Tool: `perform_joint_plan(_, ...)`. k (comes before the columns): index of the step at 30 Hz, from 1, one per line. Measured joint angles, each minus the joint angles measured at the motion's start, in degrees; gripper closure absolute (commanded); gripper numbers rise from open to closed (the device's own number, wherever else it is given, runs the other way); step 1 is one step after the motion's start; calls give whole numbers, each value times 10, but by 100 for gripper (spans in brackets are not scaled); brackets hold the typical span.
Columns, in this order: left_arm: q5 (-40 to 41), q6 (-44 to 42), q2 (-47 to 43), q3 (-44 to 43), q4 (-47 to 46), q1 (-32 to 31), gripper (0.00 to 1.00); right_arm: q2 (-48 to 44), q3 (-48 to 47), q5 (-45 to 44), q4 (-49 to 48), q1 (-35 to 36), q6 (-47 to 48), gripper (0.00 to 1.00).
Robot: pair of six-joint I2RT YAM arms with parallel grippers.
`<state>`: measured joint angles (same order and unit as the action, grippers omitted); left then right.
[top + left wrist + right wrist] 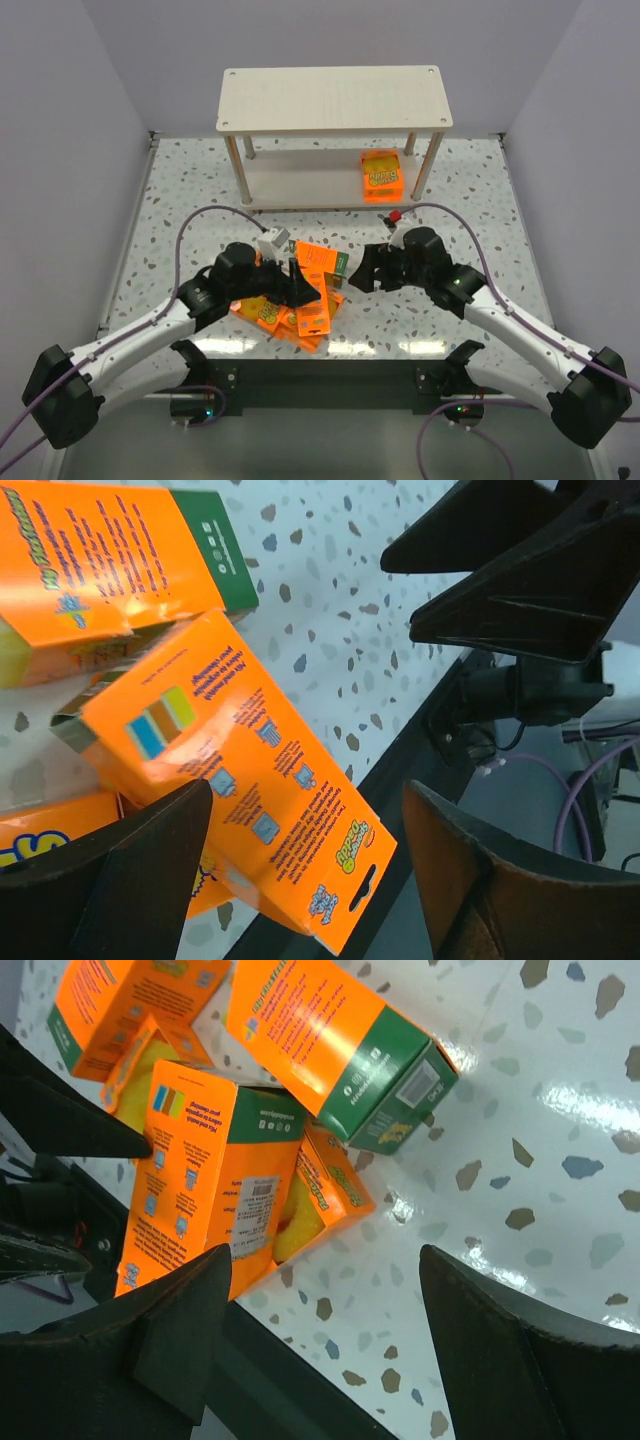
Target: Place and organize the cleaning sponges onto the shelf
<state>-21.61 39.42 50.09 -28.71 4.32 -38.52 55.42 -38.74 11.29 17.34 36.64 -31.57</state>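
Sponge pack [250, 800], long axis diagonal, hang-hole end toward near table [330, 600] edge

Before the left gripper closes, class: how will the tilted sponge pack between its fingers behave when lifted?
Probably light for its size: the pack looks like thin card around foam. Likely to dent under a hard squeeze. Its glossy face may slip, and it rests on another pack, so a push could slide it.

white terrazzo table [180, 190] flecked grey and blue beneath the left claw [299, 286], pale lavender-grey walls [60, 120] beyond and to both sides, soft glare on the table ahead of the right claw [325, 1260], dark table edge [330, 362] behind
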Motion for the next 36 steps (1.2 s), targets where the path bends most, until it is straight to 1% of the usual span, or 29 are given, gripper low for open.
perform_joint_plan(3, 56, 0, 47, -28, 10, -59, 22, -1, 11, 0, 17, 3, 10, 20)
perform_joint_plan(4, 73, 0, 56, -37, 12, -69, 23, -3, 14, 0, 21, 3, 12, 20)
perform_joint_plan(5, 94, 0, 67, -45, 13, -80, 27, -7, 16, 0, 25, 3, 13, 20)
perform_joint_plan(7, 124, 0, 80, -52, 16, -92, 31, -13, 18, -1, 29, 3, 15, 20)
perform_joint_plan(10, 160, 0, 76, -53, 28, -96, 40, -21, 18, -2, 29, 3, 18, 20)
perform_joint_plan(13, 194, 0, 63, -52, 49, -96, 45, -21, 18, -1, 29, 3, 21, 20)
perform_joint_plan(23, 266, 7, -7, -9, 86, -95, 55, 11, 18, 9, 27, 3, 32, 20)
perform_joint_plan(28, 289, 24, -12, 15, 69, -95, 64, 32, 18, 26, 14, 3, 32, 20)
perform_joint_plan(36, 316, 53, -24, 42, 45, -94, 71, 64, 25, 63, -15, 15, 31, 19)
